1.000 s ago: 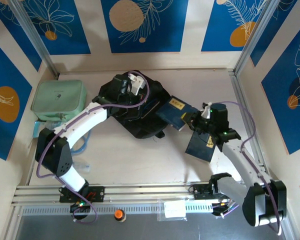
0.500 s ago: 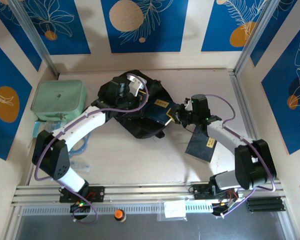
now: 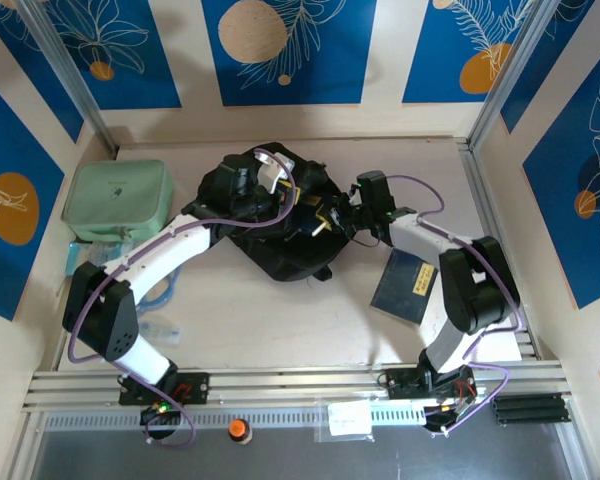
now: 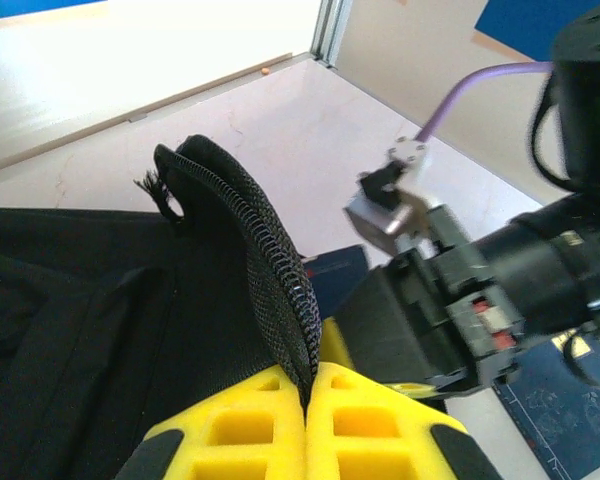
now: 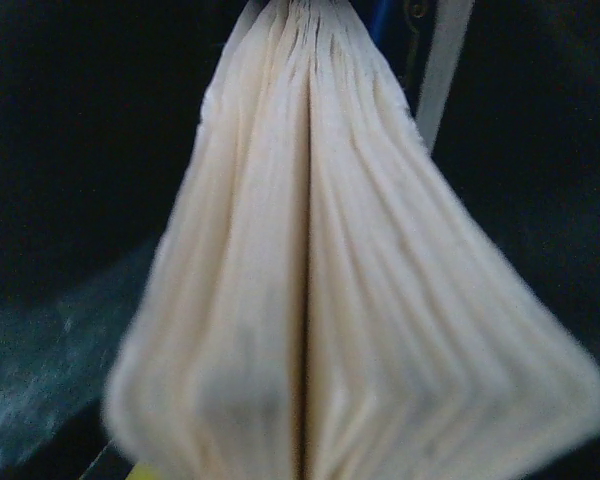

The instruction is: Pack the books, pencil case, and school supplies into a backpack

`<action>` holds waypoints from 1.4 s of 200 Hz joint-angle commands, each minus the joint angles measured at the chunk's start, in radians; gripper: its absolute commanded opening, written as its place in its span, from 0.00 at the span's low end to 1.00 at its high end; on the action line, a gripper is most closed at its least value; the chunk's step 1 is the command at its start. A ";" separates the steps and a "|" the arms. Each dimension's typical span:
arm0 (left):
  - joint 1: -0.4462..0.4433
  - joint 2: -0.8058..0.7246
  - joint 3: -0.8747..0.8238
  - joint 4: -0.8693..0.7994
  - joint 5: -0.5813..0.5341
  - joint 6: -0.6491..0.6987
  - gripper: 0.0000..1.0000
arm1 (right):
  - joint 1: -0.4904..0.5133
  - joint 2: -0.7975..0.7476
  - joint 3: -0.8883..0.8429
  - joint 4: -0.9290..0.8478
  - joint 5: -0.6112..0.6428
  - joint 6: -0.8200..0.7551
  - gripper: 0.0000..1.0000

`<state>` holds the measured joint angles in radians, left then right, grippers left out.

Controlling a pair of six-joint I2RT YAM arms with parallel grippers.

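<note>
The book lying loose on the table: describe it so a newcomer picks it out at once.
Find the black backpack mid-table, then look right, beside the right arm. A thin dark blue book lies flat on the table. Unlike the book at the backpack's mouth, no gripper holds it; its small yellowish label faces up.

Backpack [image 3: 285, 255] mouth being crowded: left end effector [image 4: 306, 400] pinching zipper flap [image 4: 250, 250], right end effector [image 3: 332, 218] pushing held book [image 5: 310, 250] in. Counter [image 3: 270, 320] lying free before backpack. Loose book [image 3: 405, 285] blocking right side, mint-green case [image 3: 117, 195] occupying left corner.

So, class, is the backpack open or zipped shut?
Open: the left gripper holds the zipper flap of the backpack lifted clear.
</note>
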<state>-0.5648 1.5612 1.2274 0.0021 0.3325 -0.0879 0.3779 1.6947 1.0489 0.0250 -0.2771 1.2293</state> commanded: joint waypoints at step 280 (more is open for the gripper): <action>0.018 -0.009 -0.016 0.059 0.038 -0.033 0.00 | 0.069 0.198 0.187 -0.070 0.108 -0.040 0.23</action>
<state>-0.5537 1.5612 1.2133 0.0189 0.3660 -0.1261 0.4362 1.9881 1.2648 -0.0494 -0.1711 1.2304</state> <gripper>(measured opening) 0.040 0.203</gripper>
